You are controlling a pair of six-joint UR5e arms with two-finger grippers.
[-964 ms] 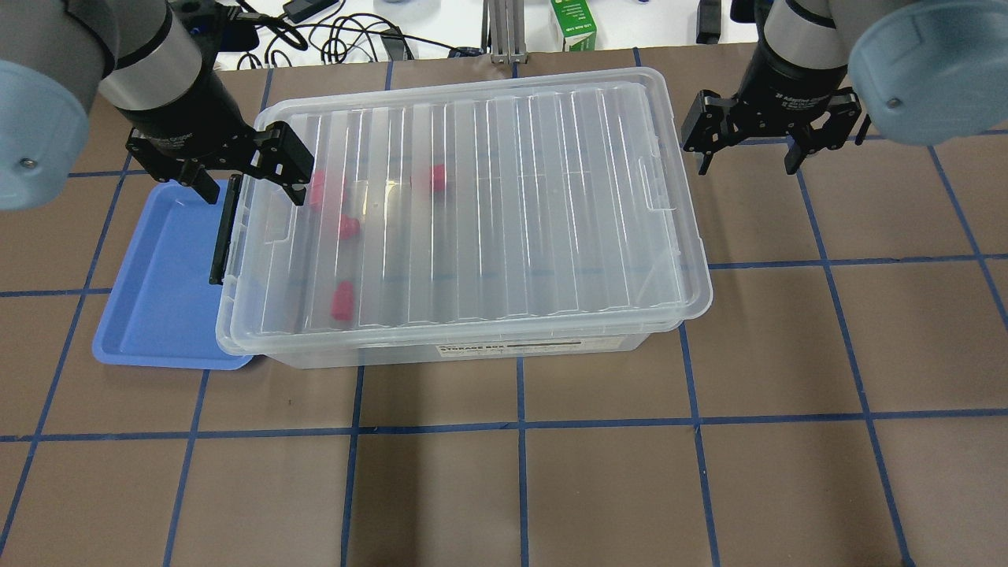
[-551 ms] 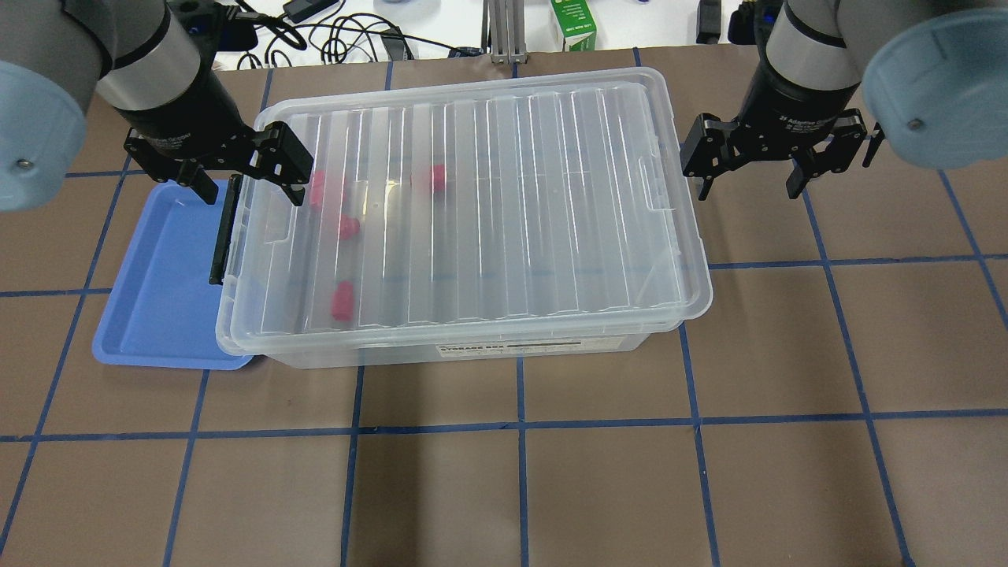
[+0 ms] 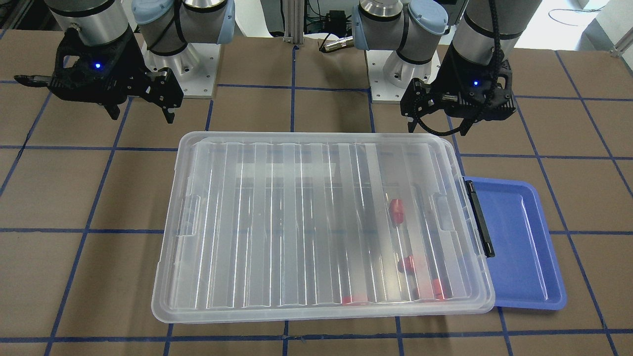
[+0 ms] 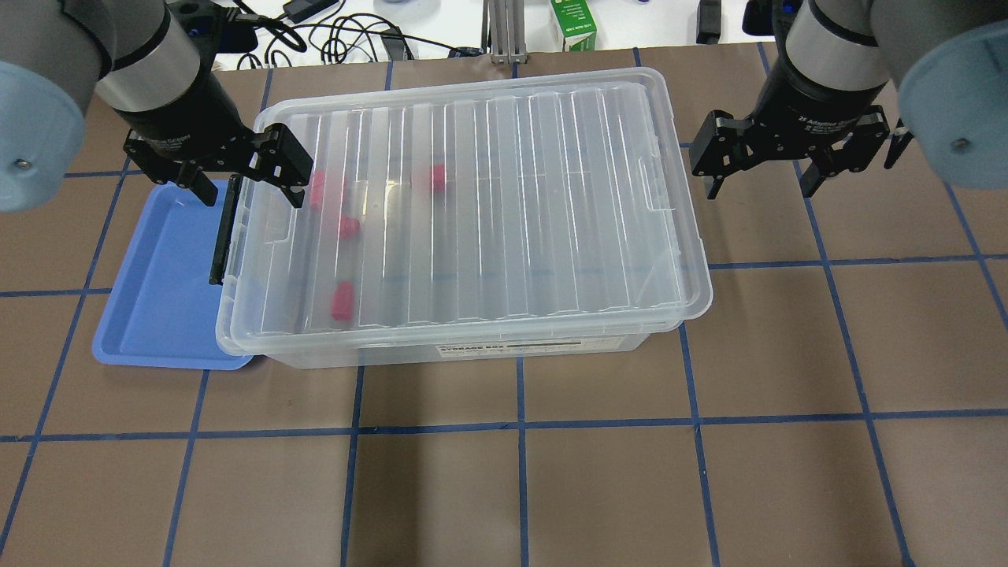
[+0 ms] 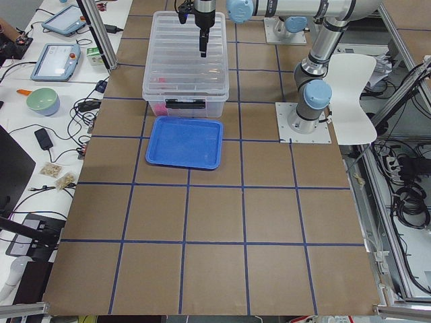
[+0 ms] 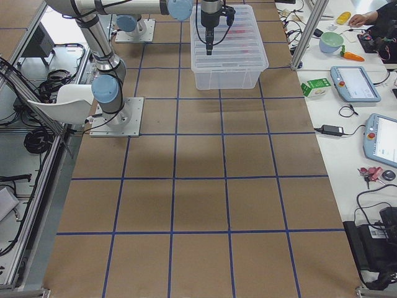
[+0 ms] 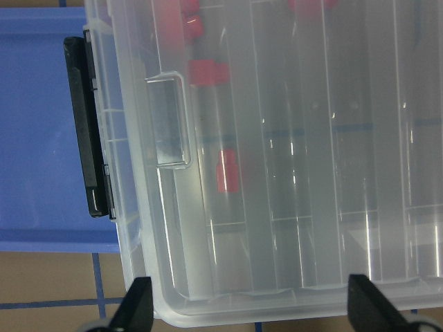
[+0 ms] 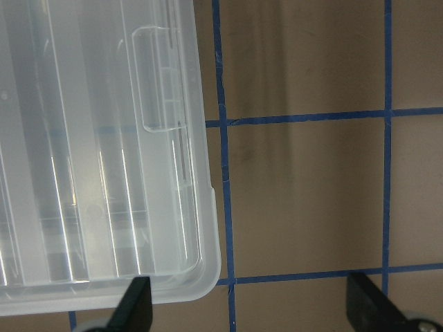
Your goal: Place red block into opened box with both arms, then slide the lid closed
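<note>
table (image 4: 787, 488): brown top, crossed by a grid of blue tape (image 4: 598, 424)
box (image 4: 488, 351): stood directly on it
blue tray (image 4: 157, 299): lay flat just beside the box's black bar (image 4: 223, 236)

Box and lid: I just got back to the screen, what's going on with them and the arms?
The lid lies over the box, and four red blocks show through it near the end by the blue tray. The left gripper hangs open above that end of the lid. The right gripper is open too, over the table beyond the other end. Neither holds anything.
</note>
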